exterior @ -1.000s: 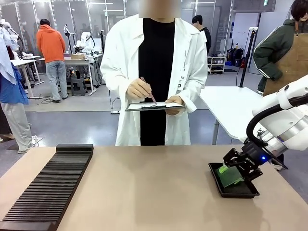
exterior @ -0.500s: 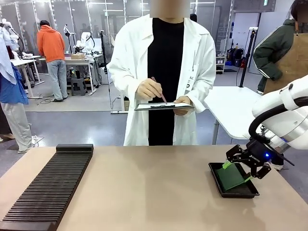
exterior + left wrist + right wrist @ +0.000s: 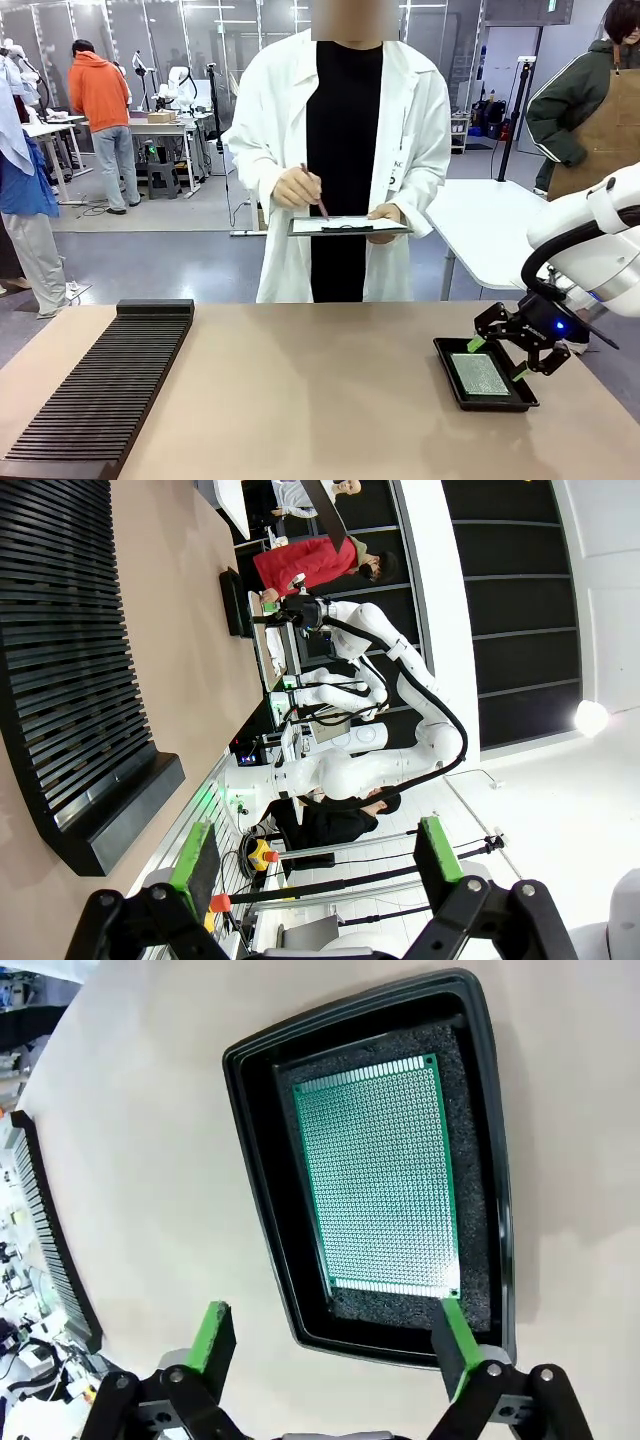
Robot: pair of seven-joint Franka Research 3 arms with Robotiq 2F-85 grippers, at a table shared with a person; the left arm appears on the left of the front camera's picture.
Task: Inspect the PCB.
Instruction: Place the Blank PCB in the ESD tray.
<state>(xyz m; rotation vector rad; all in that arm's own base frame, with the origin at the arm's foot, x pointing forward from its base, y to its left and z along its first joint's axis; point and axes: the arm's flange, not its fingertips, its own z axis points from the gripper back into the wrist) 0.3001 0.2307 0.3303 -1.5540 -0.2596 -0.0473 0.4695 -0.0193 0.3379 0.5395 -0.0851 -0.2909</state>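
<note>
The PCB [image 3: 480,373] lies flat on the dark foam inside the black tray [image 3: 447,352] at the table's right side, its speckled face up. From above, the PCB [image 3: 380,1180] is a green perforated board, loose inside the tray [image 3: 252,1150]. My right gripper [image 3: 498,357] hovers just above the tray's near-right part, open, and nothing sits between its green pads. Its fingers [image 3: 212,1335] straddle the tray's near end without touching the board. My left gripper [image 3: 315,860] is open and holds nothing, off to the table's left.
A long black slotted rack [image 3: 100,395] lies along the left of the table, also the rack [image 3: 60,660] under my left wrist. Across the table a person in a white coat writes on a clipboard [image 3: 348,226] with a pen. A white table [image 3: 480,225] stands behind right.
My right gripper has opened and let go of the PCB, which dropped from a tilt to lying flat in the tray. The gripper rose slightly and shifted right. The person stepped a little right.
</note>
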